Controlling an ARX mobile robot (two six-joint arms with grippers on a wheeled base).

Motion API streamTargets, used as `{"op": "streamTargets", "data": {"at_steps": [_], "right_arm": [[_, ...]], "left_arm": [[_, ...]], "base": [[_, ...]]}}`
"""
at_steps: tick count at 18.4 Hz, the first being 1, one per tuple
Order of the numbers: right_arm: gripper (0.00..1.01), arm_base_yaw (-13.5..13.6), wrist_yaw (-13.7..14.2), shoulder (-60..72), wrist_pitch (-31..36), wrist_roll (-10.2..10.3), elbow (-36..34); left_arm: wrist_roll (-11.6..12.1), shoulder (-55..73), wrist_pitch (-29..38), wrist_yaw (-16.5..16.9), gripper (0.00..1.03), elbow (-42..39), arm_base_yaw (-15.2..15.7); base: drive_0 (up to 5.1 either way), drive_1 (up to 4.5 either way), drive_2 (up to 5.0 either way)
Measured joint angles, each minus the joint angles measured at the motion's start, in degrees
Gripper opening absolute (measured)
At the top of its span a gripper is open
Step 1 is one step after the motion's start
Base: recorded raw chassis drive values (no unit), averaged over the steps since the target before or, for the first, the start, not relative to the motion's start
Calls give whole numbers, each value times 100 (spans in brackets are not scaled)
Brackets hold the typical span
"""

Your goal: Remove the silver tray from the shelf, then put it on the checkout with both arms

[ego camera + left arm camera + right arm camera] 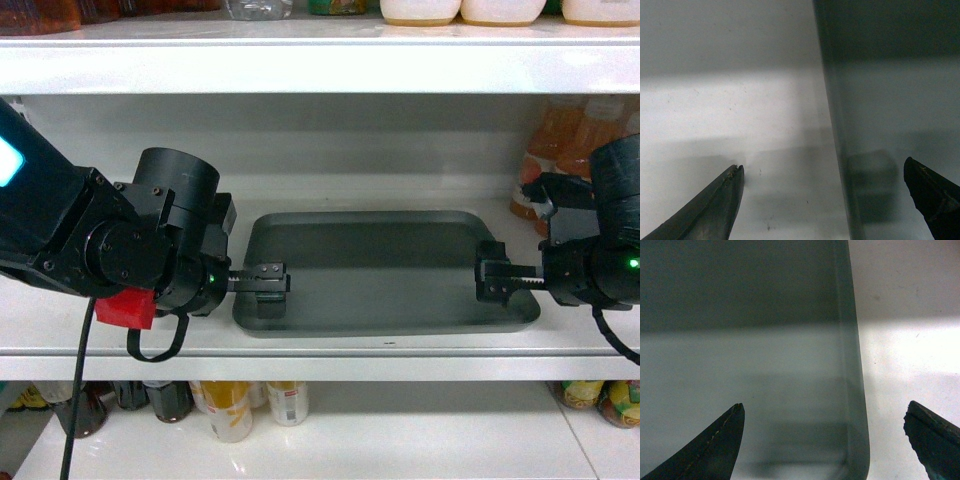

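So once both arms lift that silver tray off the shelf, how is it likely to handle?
The silver tray looks like a rigid sheet with a raised rim, so it should probably stay flat rather than sag. Its smooth matte surface may slip in thin fingers. With the left end effector and right end effector at opposite rims, uneven lifting would likely tilt it.

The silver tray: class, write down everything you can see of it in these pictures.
The silver tray is a wide, flat, matte grey-green rectangle with rounded corners and a low raised rim, nothing on it. It lies flat on the white shelf. The left gripper and right gripper are open, each straddling one short rim; contact cannot be told.
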Motion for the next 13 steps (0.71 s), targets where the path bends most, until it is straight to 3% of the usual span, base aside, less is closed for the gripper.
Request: {"op": "streamTargets", "data": {"at_steps": [10,13], "right_arm": [[98,7,181,748,-1250,-186,1484],[95,9,256,850,-1449,-234,1578]], "left_arm": [[-74,337,-1091,-83,98,920,-9],[-70,387,-1381,-50,98,1099,-9]], "base": [[0,0,0],[0,0,0]]}}
